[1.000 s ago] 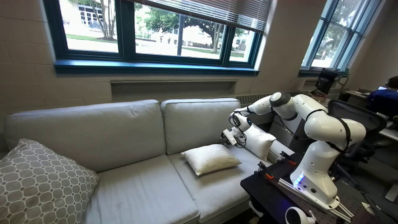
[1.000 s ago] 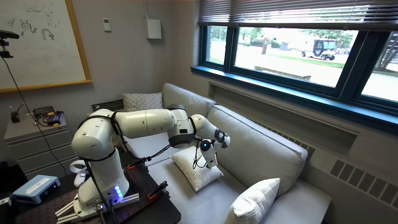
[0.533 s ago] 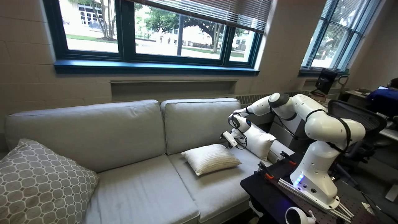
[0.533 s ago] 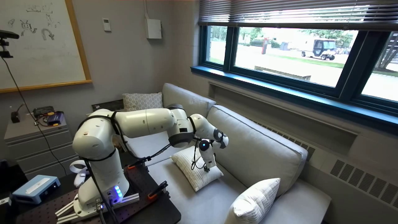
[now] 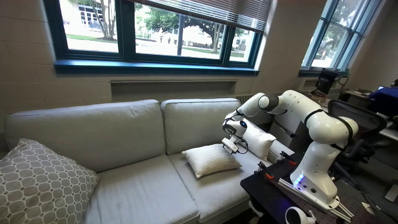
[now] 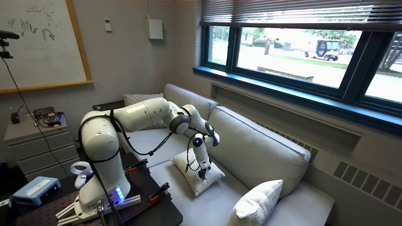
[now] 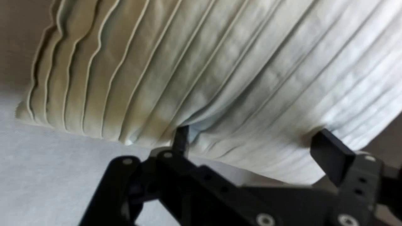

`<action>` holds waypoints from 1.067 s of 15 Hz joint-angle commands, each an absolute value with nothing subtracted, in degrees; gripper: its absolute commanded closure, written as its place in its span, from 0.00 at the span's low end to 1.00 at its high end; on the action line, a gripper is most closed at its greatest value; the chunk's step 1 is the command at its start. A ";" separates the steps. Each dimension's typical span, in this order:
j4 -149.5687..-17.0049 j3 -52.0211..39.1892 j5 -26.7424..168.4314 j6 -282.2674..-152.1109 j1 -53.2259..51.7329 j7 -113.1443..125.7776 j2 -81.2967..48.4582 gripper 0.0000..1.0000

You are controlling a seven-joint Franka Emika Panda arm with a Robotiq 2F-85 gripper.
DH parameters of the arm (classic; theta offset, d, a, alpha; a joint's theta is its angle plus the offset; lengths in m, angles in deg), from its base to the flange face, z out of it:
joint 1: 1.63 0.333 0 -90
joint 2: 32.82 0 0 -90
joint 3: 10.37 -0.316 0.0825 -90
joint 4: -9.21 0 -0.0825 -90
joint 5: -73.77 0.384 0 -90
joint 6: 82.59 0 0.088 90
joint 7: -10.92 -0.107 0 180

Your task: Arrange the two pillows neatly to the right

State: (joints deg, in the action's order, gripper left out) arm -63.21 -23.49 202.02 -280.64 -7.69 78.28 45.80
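A light-grey fabric sofa (image 5: pixel 140 189) with a two-part seat carries the things. Toward the seat's back edge, near the seam between its parts, a square, ribbed cream fabric pillow (image 5: pixel 210 161) lies flat. At one end edge, beside the padded grey armrest (image 6: pixel 309 202), a square off-white fabric pillow (image 6: pixel 259 201) stands tilted. A grey-and-white lattice-patterned fabric cushion (image 5: pixel 46 183) is propped up in the back corner of the opposite end.
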 commanded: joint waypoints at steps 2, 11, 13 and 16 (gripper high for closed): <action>-69.48 -17.02 207.59 -280.62 1.45 77.05 42.48 0.00; -61.96 -30.31 204.60 -280.62 -5.78 85.30 46.43 0.00; -60.55 -35.42 204.12 -280.63 -10.14 88.12 48.67 0.00; -59.16 -41.39 203.66 -280.64 -15.75 92.45 51.82 0.00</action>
State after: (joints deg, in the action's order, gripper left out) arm -62.87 -34.29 204.19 -280.63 -11.06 87.92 46.95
